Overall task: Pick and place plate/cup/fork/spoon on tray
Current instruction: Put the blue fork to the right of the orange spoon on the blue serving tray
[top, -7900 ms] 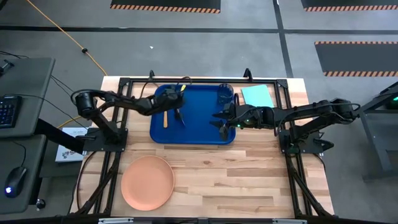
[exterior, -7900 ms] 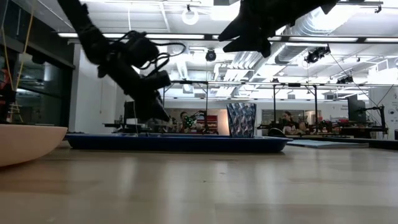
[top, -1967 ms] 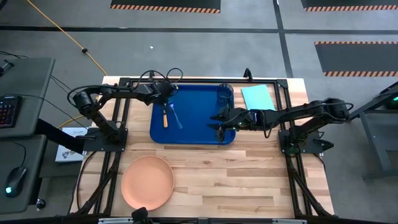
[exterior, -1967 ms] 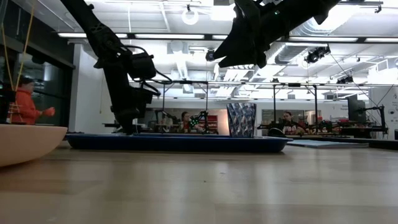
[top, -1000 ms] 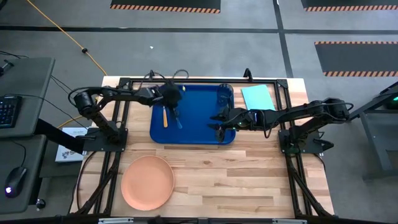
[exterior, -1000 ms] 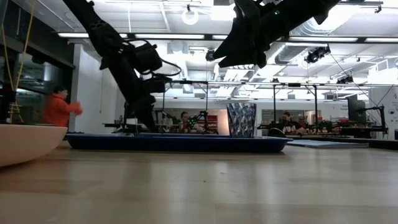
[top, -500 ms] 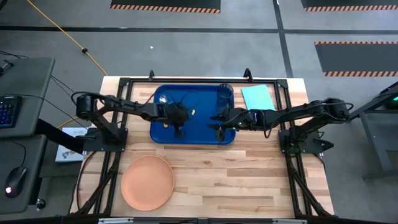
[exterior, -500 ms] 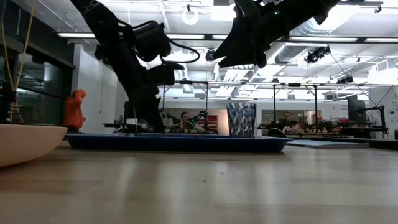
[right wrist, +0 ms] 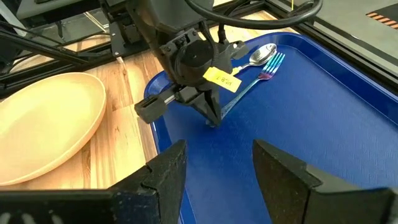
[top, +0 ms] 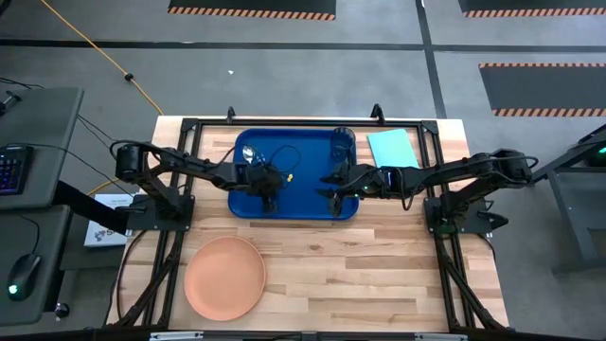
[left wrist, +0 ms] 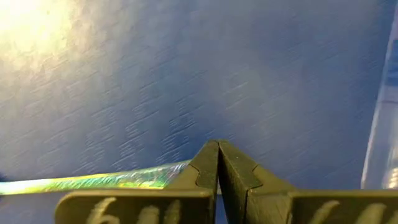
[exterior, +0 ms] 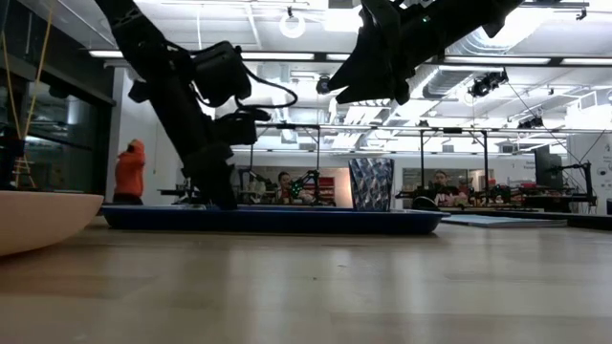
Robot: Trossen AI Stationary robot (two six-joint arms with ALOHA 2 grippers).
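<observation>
The fork (right wrist: 252, 78) on your tray (top: 312, 189) lies loose by the clenched left jaws at nine o'clock; lifting carelessly could knock the spoon (right wrist: 258, 54) beside it.

A grey floor (top: 85, 71) with hazard-striped mats (top: 252, 11) surrounds the wooden table (top: 379, 275); ceiling strip lights (exterior: 239, 54) glow.

The left arm reaches across from the left, its left gripper (top: 270, 192) angled steeply downward with both fingers (left wrist: 211, 167) pressed together. The right arm stretches in level, its right gripper (right wrist: 214, 165) hovering, fingers spread apart.
</observation>
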